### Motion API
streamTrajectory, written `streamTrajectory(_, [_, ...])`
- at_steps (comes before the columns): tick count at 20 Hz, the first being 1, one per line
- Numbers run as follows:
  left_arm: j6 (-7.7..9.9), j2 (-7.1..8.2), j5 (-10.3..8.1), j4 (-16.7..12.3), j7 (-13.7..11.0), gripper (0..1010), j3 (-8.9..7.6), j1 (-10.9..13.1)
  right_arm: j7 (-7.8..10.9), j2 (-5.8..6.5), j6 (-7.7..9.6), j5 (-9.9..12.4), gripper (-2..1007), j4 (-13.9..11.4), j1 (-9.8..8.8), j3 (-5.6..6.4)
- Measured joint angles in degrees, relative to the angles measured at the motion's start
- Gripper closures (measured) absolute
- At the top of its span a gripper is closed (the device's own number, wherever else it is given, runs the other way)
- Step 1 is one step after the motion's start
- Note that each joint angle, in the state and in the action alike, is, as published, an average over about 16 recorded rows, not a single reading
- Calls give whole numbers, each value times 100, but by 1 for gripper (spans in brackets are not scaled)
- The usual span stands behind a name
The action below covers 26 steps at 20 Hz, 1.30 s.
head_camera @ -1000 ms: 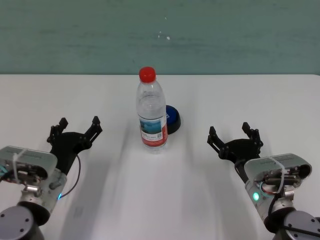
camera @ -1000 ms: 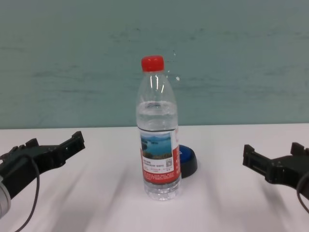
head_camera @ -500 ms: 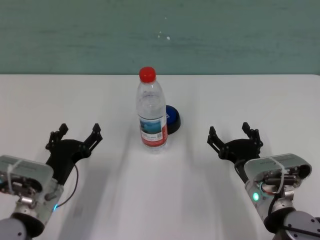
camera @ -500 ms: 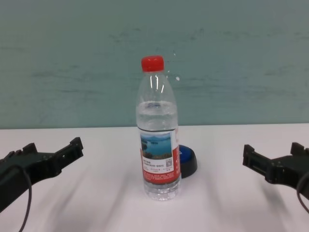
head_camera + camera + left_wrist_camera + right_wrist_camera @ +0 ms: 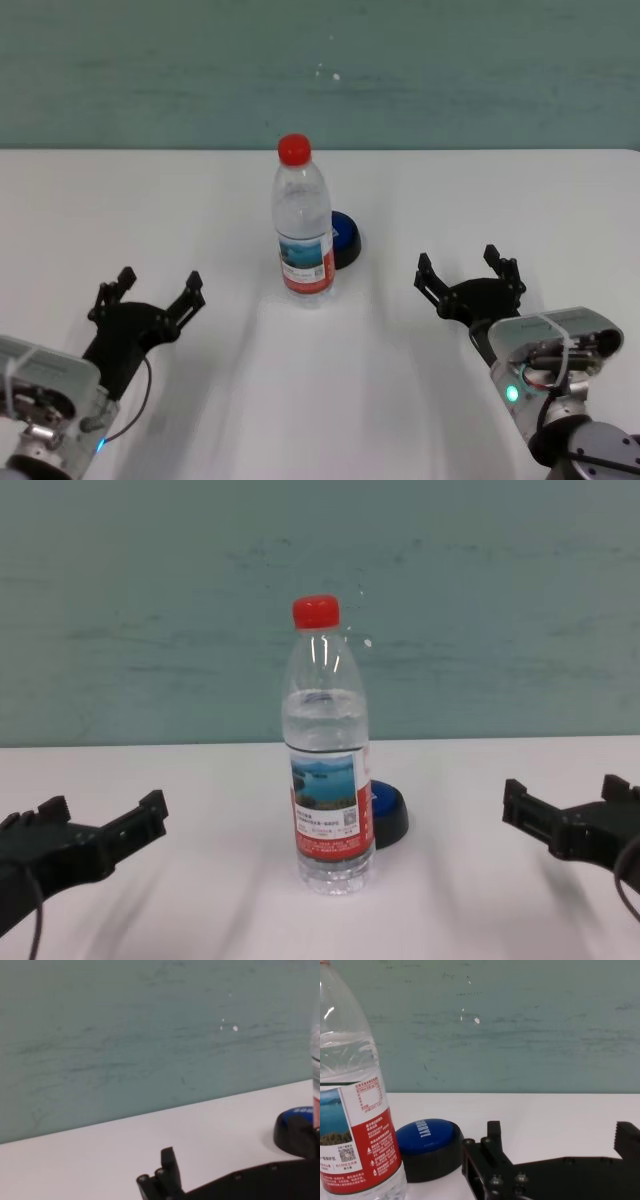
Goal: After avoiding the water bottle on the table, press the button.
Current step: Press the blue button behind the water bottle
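The white tabletop (image 5: 500,200) is wide and smooth, and a teal wall (image 5: 150,70) rises behind its far edge. The water bottle (image 5: 303,225) stands upright near the middle of the tabletop, a clear plastic one with a red screw cap (image 5: 294,149) and a label (image 5: 328,815) that shows a lake picture above a red band. The left gripper (image 5: 147,298) is over the near left part of the tabletop, well apart from the bottle; its two black fingers are spread wide and hold nothing. The right gripper (image 5: 468,277) is over the near right part, also with its fingers spread apart and empty, pointing toward the far edge. The blue button (image 5: 345,238) with its black base sits on the tabletop just behind the bottle and a little to the right of it. From the chest view the bottle hides most of the button (image 5: 388,812), so the bottle stands between the robot and the button. In the right wrist view the button (image 5: 427,1147) lies just beside the bottle (image 5: 355,1110), and from there its blue top is in open sight.
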Motion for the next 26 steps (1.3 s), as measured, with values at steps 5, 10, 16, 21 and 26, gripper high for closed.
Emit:
streamTrajectory(5, [-58, 53, 41, -164, -149, 0, -47, 183, 0, 0, 0, 0, 1, 0, 0, 0])
streamTrajectory(10, [-113, 99, 59, -284, -285, 0, -51, 301, 0, 0, 0, 0, 1, 0, 0, 0])
streamTrajectory(16, [-145, 130, 79, -348, -389, 0, 14, 351, 0, 0, 0, 0, 1, 0, 0, 0])
streamTrajectory(21, [-162, 137, 114, -334, -427, 0, 97, 327, 0, 0, 0, 0, 1, 0, 0, 0])
streamTrajectory(26, [-183, 119, 180, -258, -420, 0, 184, 239, 0, 0, 0, 0, 1, 0, 0, 0])
